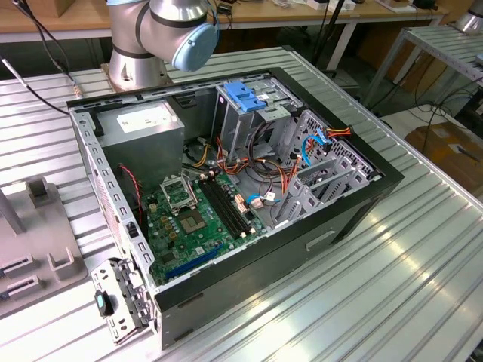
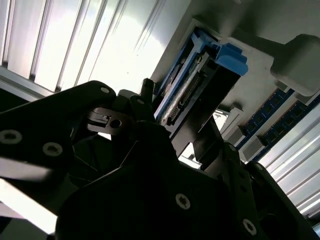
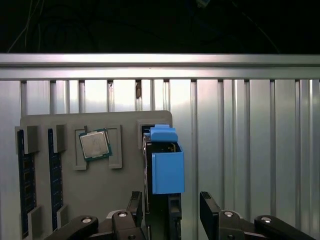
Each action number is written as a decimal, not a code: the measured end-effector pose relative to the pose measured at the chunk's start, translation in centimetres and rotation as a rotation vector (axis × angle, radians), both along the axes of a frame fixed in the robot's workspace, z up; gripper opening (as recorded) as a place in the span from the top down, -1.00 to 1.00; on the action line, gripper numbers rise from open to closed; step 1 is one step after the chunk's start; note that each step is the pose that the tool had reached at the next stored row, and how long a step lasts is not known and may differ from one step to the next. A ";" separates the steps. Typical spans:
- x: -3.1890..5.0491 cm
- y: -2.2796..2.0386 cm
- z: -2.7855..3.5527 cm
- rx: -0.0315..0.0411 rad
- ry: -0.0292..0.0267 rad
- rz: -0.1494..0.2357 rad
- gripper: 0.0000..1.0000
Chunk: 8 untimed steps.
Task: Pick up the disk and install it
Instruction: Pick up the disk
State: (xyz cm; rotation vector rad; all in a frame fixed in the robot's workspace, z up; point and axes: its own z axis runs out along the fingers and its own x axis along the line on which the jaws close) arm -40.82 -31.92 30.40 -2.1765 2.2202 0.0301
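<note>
A robotics lab or workshop is shown. A robot arm [image 1: 162, 30] is mounted on a ribbed aluminium surface [image 1: 392, 249], on which an opened computer case [image 1: 249, 279] is laid with its boards and wiring exposed. Wooden benches [image 1: 45, 21] hung with cables [image 1: 330, 30] are seen behind, and a cardboard box [image 1: 447, 147] is set on the floor. In the first wrist view, a processor [image 3: 95, 145] and memory sticks [image 3: 25, 185] are kept in a grey holder plate [image 3: 100, 195].

open computer case [image 1: 249, 275] | grey tray [image 3: 100, 192]: processor chip [image 3: 95, 145], possibly memory sticks [image 3: 26, 185]
</note>
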 end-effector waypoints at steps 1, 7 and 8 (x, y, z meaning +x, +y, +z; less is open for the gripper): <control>0.00 0.00 0.00 0.0000 0.0000 0.000 -0.15; 0.00 0.00 0.00 -0.0002 0.0000 0.000 0.26; 0.00 0.00 0.00 0.0001 0.0000 0.000 0.26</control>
